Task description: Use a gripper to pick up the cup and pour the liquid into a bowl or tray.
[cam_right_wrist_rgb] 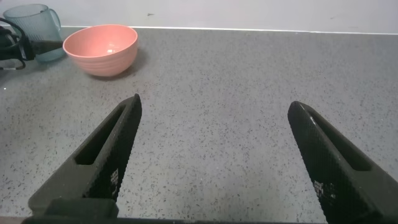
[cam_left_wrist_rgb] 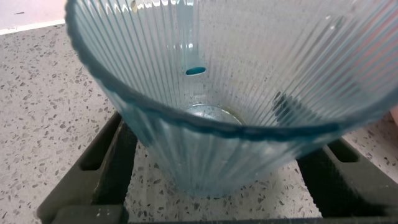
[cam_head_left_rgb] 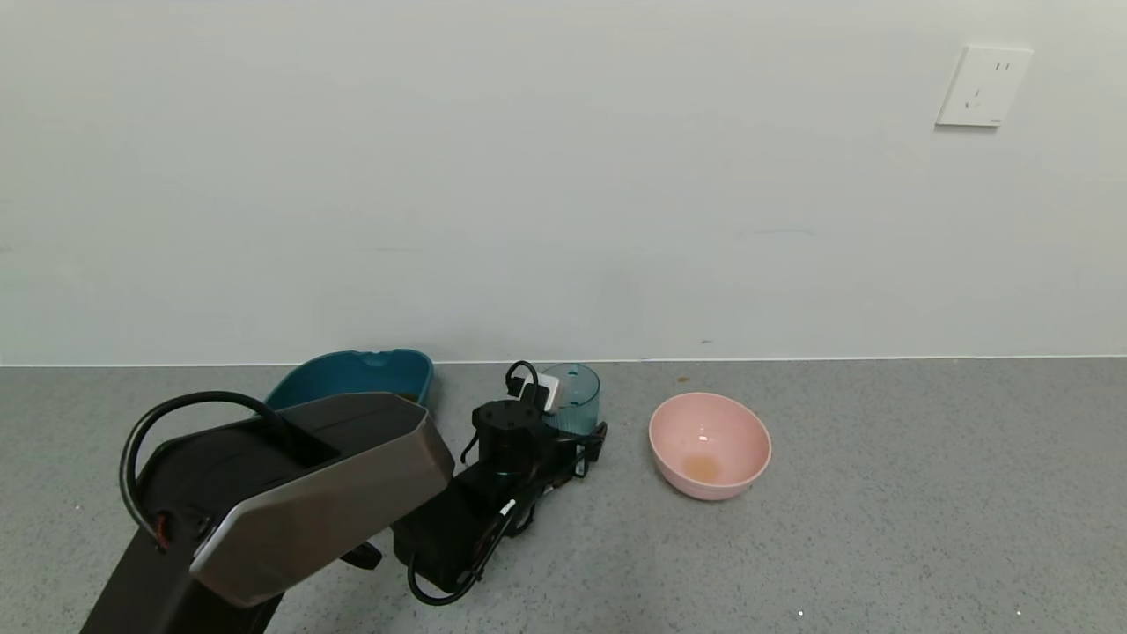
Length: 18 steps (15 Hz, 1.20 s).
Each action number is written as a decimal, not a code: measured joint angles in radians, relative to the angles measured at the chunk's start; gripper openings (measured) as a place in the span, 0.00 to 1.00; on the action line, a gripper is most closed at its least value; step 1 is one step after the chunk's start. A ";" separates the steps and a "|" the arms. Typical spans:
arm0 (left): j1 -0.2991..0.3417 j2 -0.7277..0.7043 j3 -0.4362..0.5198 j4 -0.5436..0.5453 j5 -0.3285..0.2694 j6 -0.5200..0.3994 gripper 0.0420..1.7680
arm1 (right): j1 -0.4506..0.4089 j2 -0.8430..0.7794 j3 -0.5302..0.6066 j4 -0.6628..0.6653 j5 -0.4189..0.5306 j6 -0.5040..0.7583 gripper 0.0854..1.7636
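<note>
The left gripper (cam_head_left_rgb: 577, 440) has its fingers (cam_left_wrist_rgb: 102, 165) set around the upright cup (cam_head_left_rgb: 572, 398) on the bench (cam_head_left_rgb: 880, 528), beside the tray (cam_head_left_rgb: 352, 377); the right gripper (cam_right_wrist_rgb: 214, 155) hovers, fingers spread.

- Teal tray (cam_head_left_rgb: 352, 374): near half hidden behind the left arm's silver-grey housing (cam_head_left_rgb: 326, 493); its floor and any contents cannot be seen.
- Cup (cam_head_left_rgb: 572, 401): lower part and side toward the robot covered by the left gripper (cam_head_left_rgb: 577, 440) in the head view. In the left wrist view its rim runs off the frame on two sides.
- Left gripper fingers (cam_left_wrist_rgb: 106, 165): only partly visible beside the cup's base; whether they touch the ribbed wall cannot be told.
- Right gripper (cam_right_wrist_rgb: 214, 162): absent from the head view; finger roots cut off at the wrist frame's edge.
- Left arm: base cropped by the head view's lower edge.
</note>
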 joint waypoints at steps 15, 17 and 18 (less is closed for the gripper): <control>0.000 -0.442 0.203 0.274 0.000 0.009 0.96 | 0.000 0.000 0.000 0.000 0.000 0.000 0.97; 0.000 -0.557 0.216 0.385 -0.001 0.005 0.96 | 0.000 0.000 0.000 0.000 0.000 0.000 0.97; -0.001 -0.614 0.221 0.441 -0.001 0.004 0.96 | 0.000 0.000 0.000 0.000 0.000 0.001 0.97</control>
